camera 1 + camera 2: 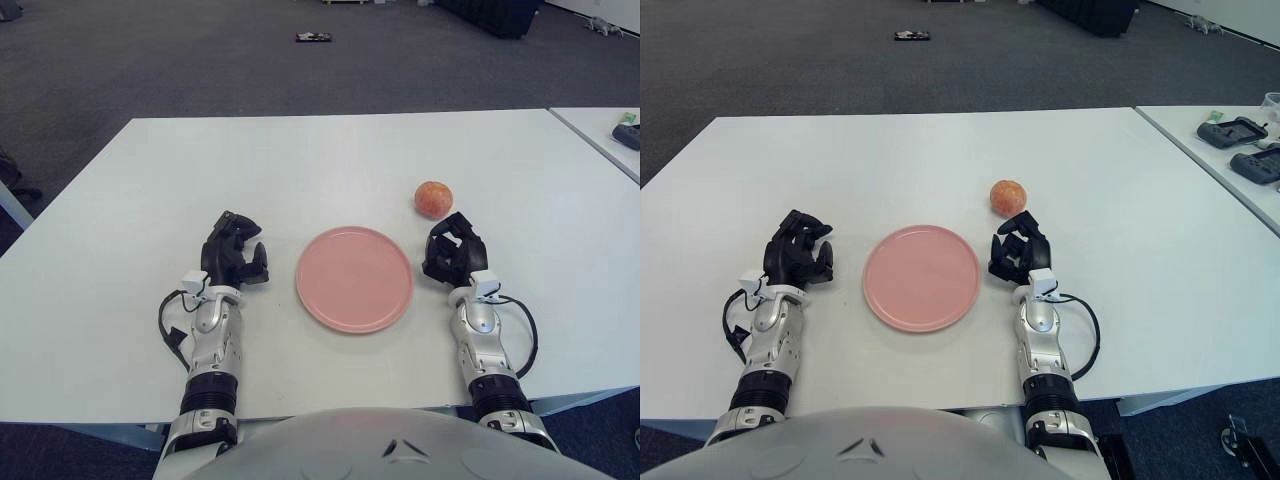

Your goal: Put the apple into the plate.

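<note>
A reddish-orange apple [433, 198] sits on the white table, just beyond and right of a pink plate [354, 278] that holds nothing. My right hand [453, 251] shows right of the plate, a short way in front of the apple and apart from it, fingers loosely curled around nothing. Left of the plate is my left hand [233, 254], its fingers also relaxed and holding nothing.
The white table [320, 160] stretches wide behind the plate. A second table [1240, 150] at the right carries dark devices [1237, 131]. A small dark object [313, 38] lies on the grey carpet far behind.
</note>
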